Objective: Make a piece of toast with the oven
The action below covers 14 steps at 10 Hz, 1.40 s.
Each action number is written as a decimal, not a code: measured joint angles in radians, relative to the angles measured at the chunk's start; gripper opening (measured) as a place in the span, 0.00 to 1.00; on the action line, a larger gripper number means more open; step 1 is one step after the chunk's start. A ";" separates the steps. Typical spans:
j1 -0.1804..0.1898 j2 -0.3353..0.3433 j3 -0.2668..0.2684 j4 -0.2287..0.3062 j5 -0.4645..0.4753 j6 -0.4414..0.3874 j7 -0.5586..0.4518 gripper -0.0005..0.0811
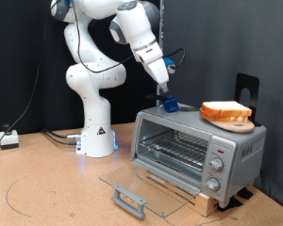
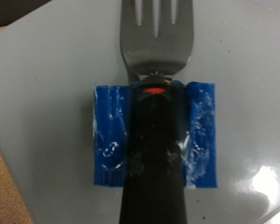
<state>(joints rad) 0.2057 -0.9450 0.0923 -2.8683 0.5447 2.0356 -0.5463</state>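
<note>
The silver-grey oven (image 1: 238, 149) stands on a wooden board at the exterior view's right. Its glass door (image 1: 141, 179) lies open and flat, with the bar handle (image 1: 128, 199) in front. Two stacked bread slices on a tan wooden disc (image 1: 226, 113) sit on the oven's top. My gripper (image 1: 166, 93) hangs just over a blue holder (image 1: 170, 105) on the oven's top. The wrist view shows a metal fork (image 2: 157, 37) with a black handle (image 2: 157, 163) lying across the blue holder (image 2: 203, 131). My fingers do not show there.
The white robot base (image 1: 96, 132) stands at the exterior view's left, with cables and a small box (image 1: 9, 139) on the brown table. A black stand (image 1: 247, 92) rises behind the oven. The oven's knobs (image 1: 215, 168) are on its right panel.
</note>
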 joint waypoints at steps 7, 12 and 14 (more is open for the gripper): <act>0.008 0.021 0.083 -0.040 0.034 0.078 0.000 1.00; 0.009 0.100 0.148 -0.039 0.092 0.145 -0.001 1.00; 0.013 0.130 0.175 -0.039 0.116 0.175 -0.002 1.00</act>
<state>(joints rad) 0.2187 -0.8149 0.2676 -2.9074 0.6609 2.2110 -0.5483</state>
